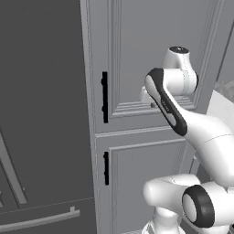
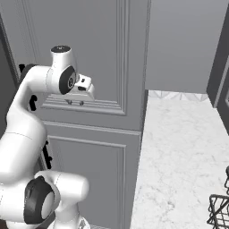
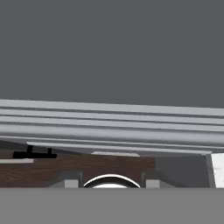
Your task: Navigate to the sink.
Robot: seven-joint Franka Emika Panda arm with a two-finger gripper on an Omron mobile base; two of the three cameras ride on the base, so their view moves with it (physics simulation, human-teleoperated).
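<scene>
facing a grey cabinet door (image 2: 89, 53), end effector (image 2: 75, 102) apparently empty-fingered

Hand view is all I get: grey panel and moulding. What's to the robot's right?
Observer: A white marble counter begins right beside the tall grey cabinet.
Operator: Anything on it?
Observer: A dark wire basket at the right base view's lower right corner, cut off by the frame.
Operator: And to the left?
Observer: A darker grey unit with a long bar handle low down; the cabinet doors carry black handles.
Operator: Sink?
Observer: I can't spot it from here.
</scene>
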